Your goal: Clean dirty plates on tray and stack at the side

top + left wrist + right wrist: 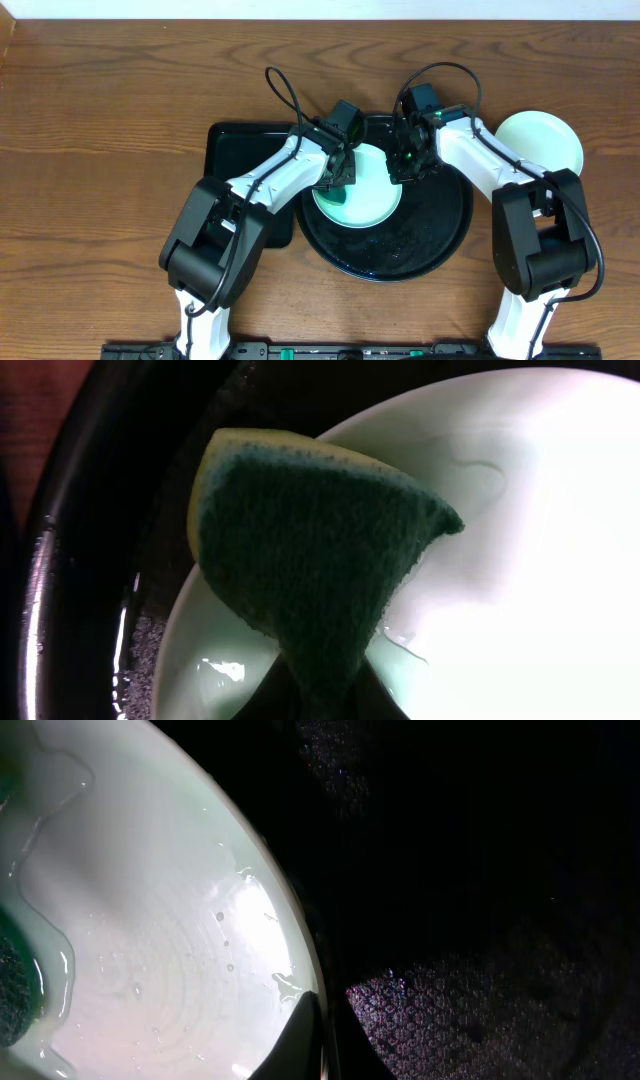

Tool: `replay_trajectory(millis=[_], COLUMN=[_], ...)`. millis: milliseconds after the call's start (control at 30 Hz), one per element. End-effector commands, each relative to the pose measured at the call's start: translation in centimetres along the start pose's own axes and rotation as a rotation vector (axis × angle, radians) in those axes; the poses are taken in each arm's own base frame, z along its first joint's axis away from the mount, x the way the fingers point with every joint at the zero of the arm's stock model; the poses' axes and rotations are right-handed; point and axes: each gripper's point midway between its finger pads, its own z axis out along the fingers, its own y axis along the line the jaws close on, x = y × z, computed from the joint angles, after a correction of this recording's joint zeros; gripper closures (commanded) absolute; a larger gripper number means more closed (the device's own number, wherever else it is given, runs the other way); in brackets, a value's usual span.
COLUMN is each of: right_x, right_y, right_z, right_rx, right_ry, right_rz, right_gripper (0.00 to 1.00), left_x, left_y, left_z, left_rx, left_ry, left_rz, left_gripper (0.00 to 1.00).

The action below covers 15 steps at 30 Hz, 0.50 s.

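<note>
plate (372, 207) on tray (440, 232), second plate (541, 141) — right

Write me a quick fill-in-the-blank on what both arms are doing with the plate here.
The left pincer presses a green ____ onto the mint plate. That plate lies on the round black ____. The right pincer pinches its ____. Another plate rests apart on the wooden ____.
Missing: sponge; tray; rim; table.

Left arm (262, 186) hides part of the rectangular tray (238, 150); wrist views crop the plate (520, 560) and sponge (320, 580)
</note>
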Motion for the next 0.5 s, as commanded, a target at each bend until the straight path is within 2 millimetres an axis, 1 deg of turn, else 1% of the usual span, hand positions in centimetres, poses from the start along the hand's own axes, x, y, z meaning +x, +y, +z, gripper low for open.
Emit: replay_trajectory(millis=[0,167,233,367,467], right_x=[0.6,0.7,0.7,0.7,0.7], right_y=[1.7,1.9,2.1,2.4,2.6], right_z=[0.8,0.8,0.8,0.9,0.9], right_rx=[-0.055,-0.056,-0.056,-0.058,-0.058], right_ry=[0.028,0.028,0.028,0.025,0.025], right_rz=[-0.018,-0.024,-0.029,-0.039,-0.043], right_gripper=[0.99,0.99,0.99,0.99,0.99], left_x=[4.4,4.6,4.5,3.7,2.7], left_y=[-1.7,-4.9,-5.7,-5.9,-6.0], left_z=[3.3,2.4,2.1,1.7,0.9], left_rx=[0.075,0.287,0.341,0.361,0.374], left_ry=[0.173,0.234,0.245,0.235,0.206], left_rz=[0.028,0.013,0.011,0.003,0.002], left_gripper=[0.93,0.92,0.93,0.93,0.93])
